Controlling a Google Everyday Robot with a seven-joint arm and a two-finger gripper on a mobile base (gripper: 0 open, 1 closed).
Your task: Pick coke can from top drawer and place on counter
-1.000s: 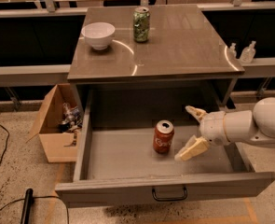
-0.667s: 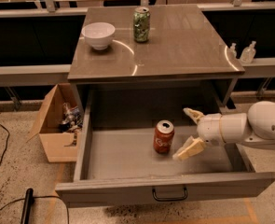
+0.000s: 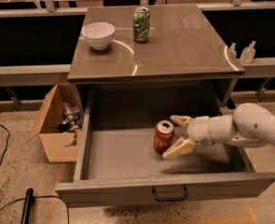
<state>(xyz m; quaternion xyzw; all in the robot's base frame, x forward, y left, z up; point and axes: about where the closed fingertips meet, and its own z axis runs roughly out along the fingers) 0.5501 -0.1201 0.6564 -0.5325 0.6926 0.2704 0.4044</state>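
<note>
Coke can is seen standing upright on the grey floor of the pulled-out top drawer; the gripper is held just to the can's right, its fingers spread wide, one by the can's top, one by its base; contact cannot be told; beyond the can, a green can and a white bowl are set on the tabletop; a cardboard box is seen well to the can's left.
</note>
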